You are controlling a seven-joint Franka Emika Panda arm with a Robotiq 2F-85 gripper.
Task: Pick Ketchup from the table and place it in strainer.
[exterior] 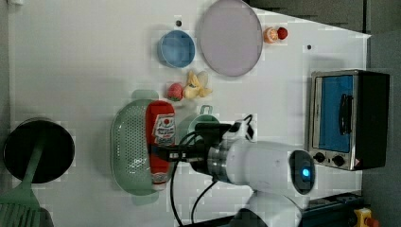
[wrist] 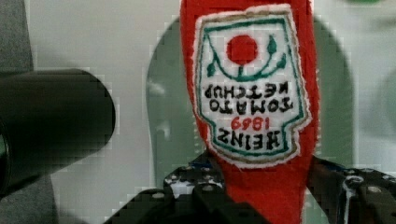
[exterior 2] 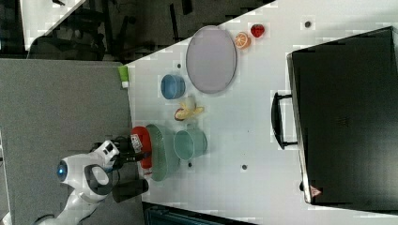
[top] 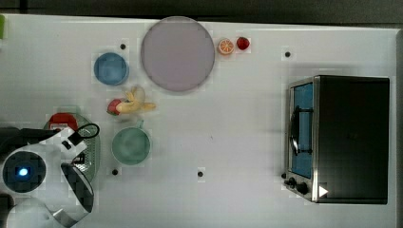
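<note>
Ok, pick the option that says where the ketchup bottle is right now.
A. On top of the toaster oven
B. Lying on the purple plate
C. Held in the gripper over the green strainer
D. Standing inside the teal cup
C: in the left view the gripper is closed on the ketchup bottle, which hangs over the green strainer.

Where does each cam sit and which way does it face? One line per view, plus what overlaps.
Top view: overhead, looking straight down on the table; the arm's white links show at the top view's lower left.
Left view: high and oblique; the arm reaches in from the bottom, its gripper holding the Ketchup over the strainer.
Right view: high, from the opposite side; the arm shows at the lower left.
Wrist view: along the fingers, close on the bottle's label.
Shared: all four show Ketchup and strainer.
</note>
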